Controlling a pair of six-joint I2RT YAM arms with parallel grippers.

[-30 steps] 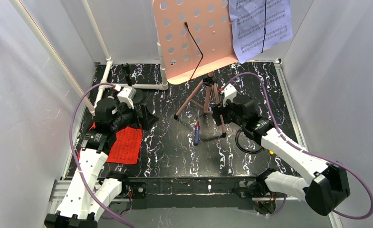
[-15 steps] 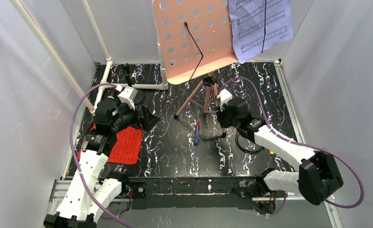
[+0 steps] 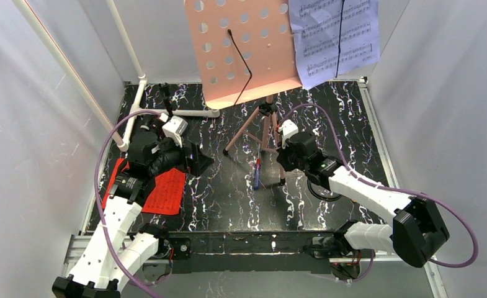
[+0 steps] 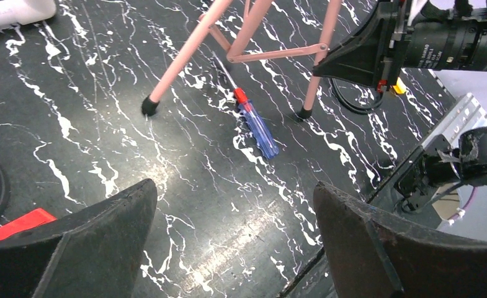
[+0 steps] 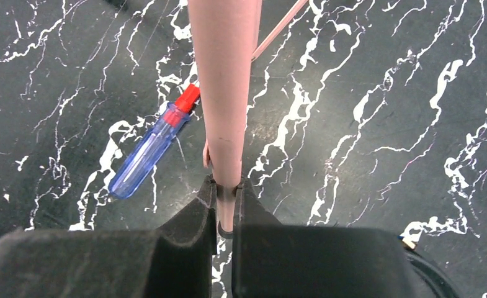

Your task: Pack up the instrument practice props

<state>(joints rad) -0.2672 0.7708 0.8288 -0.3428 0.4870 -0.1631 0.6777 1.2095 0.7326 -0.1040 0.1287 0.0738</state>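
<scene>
Rack leg (image 5: pixel 224 93) in right gripper (image 5: pixel 226 187), seemingly

The worktop (image 3: pixel 228 198) is black with white marble veining. A red sheet (image 3: pixel 166 189) lies flat near its left edge, towards the near side. Around the middle stand the pink tripod legs (image 3: pixel 245 130), black-tipped feet down. A blue-handled screwdriver (image 3: pixel 256 174) lies between them. A white pipe frame (image 3: pixel 191 113) rests by the far-left corner.
</scene>
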